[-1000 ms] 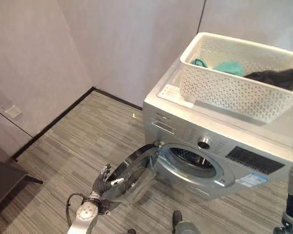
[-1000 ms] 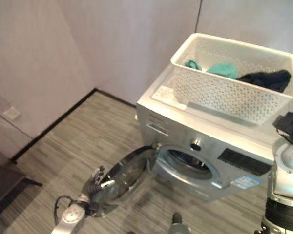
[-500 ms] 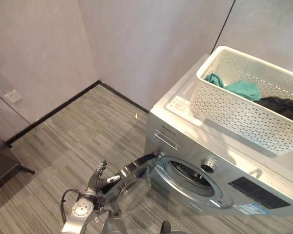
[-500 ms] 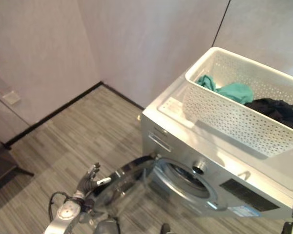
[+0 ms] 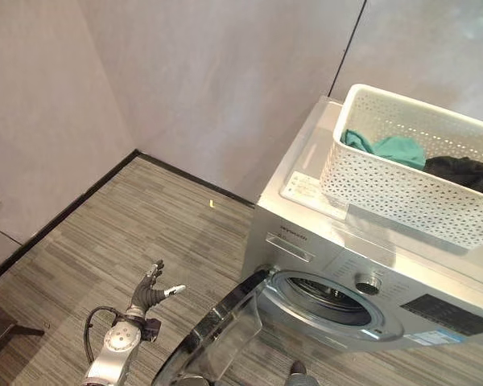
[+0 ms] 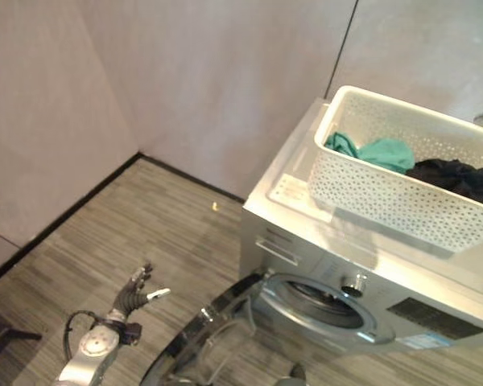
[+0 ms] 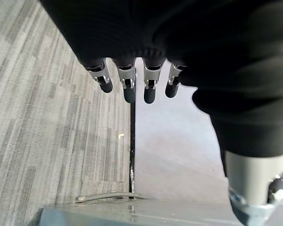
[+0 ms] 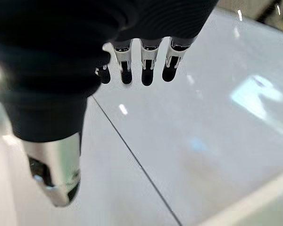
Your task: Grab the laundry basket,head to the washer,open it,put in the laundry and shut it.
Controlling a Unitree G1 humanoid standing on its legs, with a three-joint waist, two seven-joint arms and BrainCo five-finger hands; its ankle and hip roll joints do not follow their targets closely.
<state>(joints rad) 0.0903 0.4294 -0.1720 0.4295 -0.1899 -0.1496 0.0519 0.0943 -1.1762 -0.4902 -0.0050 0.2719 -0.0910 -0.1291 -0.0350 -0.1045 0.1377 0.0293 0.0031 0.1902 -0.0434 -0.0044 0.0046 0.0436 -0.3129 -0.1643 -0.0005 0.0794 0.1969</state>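
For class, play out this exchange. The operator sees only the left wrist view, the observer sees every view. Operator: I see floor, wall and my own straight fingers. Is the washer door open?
Observer: Yes. The washer door stands wide open, and the left hand is apart from it, over the floor.
Operator: Where is the basket?
Observer: The laundry basket sits on top of the washer, with a teal cloth and a dark cloth inside.
Operator: What about my other hand?
Observer: The right hand has straight fingers and holds nothing.
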